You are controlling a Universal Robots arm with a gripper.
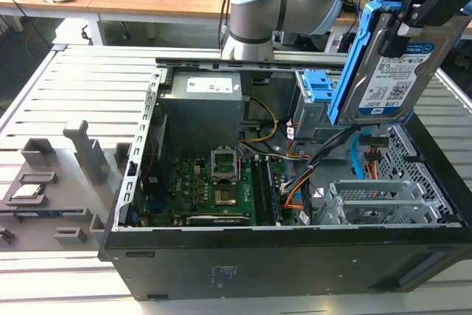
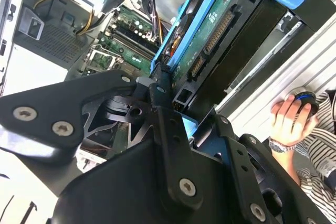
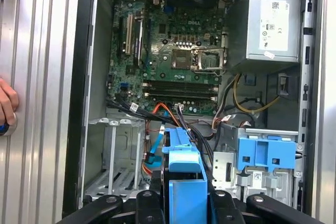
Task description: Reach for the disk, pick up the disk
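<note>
Even, bright room light; the slatted desk (image 1: 81, 94) glares pale, the computer case (image 1: 295, 256) interior sits in shadow, and the exterior view is slightly soft

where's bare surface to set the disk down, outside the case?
Free: the slatted table behind the grey fixture blocks, on the exterior view's left of the open case. Crowded: the case interior, cables and drive cage. The gripper holds the disk.

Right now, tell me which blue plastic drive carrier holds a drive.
The blue-framed silver disk gripped in the hand above the case; the other blue carrier sits empty in its bay.
</note>
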